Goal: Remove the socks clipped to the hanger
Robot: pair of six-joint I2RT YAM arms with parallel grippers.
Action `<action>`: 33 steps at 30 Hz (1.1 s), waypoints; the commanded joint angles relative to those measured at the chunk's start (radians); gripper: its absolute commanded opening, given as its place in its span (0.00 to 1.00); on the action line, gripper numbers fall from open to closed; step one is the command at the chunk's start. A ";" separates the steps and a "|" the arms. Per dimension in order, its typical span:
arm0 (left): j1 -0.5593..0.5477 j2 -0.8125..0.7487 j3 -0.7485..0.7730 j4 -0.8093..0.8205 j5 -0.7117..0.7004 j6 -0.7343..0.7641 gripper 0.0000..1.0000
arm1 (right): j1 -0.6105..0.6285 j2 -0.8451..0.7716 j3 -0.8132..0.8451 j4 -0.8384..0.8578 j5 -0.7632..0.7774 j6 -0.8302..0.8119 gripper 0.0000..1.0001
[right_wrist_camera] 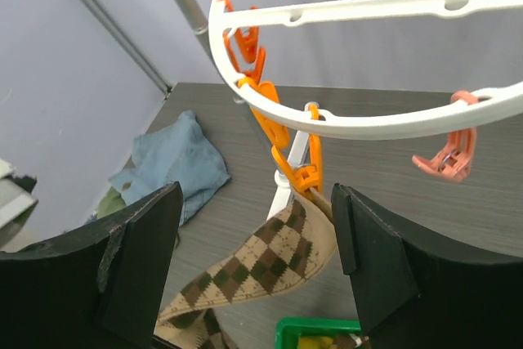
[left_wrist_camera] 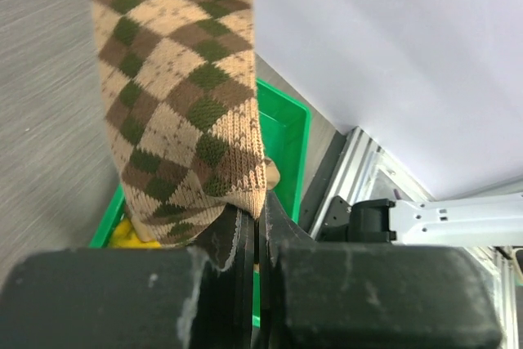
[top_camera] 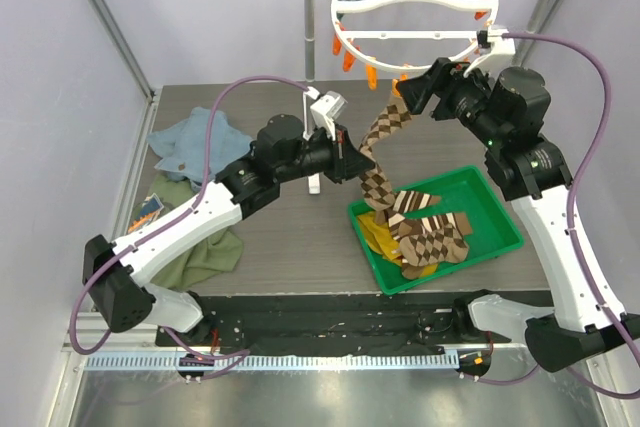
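One brown-and-tan diamond sock (top_camera: 385, 132) hangs by its top end from an orange clip (right_wrist_camera: 306, 177) on the white round hanger (top_camera: 415, 7). It runs down and to the left, into my left gripper (top_camera: 352, 160). In the left wrist view that gripper (left_wrist_camera: 260, 218) is shut on the edge of the sock (left_wrist_camera: 180, 96). My right gripper (top_camera: 412, 92) is up by the clip with its jaws open. In the right wrist view its jaws (right_wrist_camera: 257, 243) stand either side of the sock's (right_wrist_camera: 278, 259) clipped end without touching it, below the hanger (right_wrist_camera: 343, 120).
A green bin (top_camera: 495, 212) at the right holds striped (top_camera: 425, 205), diamond (top_camera: 435, 242) and yellow (top_camera: 385, 237) socks. A blue cloth (top_camera: 195, 142) and an olive-green cloth (top_camera: 200, 247) lie at the left. The grey rail stand (top_camera: 310, 7) carries the hanger at the back.
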 commanded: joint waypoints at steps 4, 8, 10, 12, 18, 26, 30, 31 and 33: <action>0.013 -0.047 0.001 0.009 0.102 -0.038 0.00 | -0.008 0.026 0.016 0.036 -0.169 -0.161 0.82; 0.013 -0.048 0.000 0.013 0.111 -0.041 0.00 | -0.008 0.060 0.007 0.045 -0.188 -0.161 0.80; 0.013 -0.047 -0.006 0.024 0.111 -0.047 0.00 | -0.007 0.072 0.012 0.051 -0.199 -0.135 0.79; 0.013 -0.044 -0.011 0.030 0.116 -0.052 0.00 | -0.007 0.094 0.019 0.054 -0.214 -0.115 0.78; 0.013 -0.033 -0.037 0.055 0.128 -0.069 0.00 | -0.005 0.127 0.029 0.054 -0.125 -0.138 0.77; 0.013 -0.030 -0.031 0.079 0.137 -0.075 0.00 | 0.013 0.195 0.101 0.025 -0.071 -0.130 0.73; 0.013 -0.024 -0.028 0.084 0.143 -0.076 0.00 | 0.036 0.210 0.113 0.026 -0.052 -0.128 0.70; 0.013 -0.021 -0.026 0.082 0.145 -0.076 0.00 | 0.041 0.215 0.114 0.025 -0.035 -0.128 0.70; 0.013 -0.018 -0.023 0.084 0.145 -0.079 0.00 | 0.053 0.219 0.116 0.028 -0.015 -0.133 0.70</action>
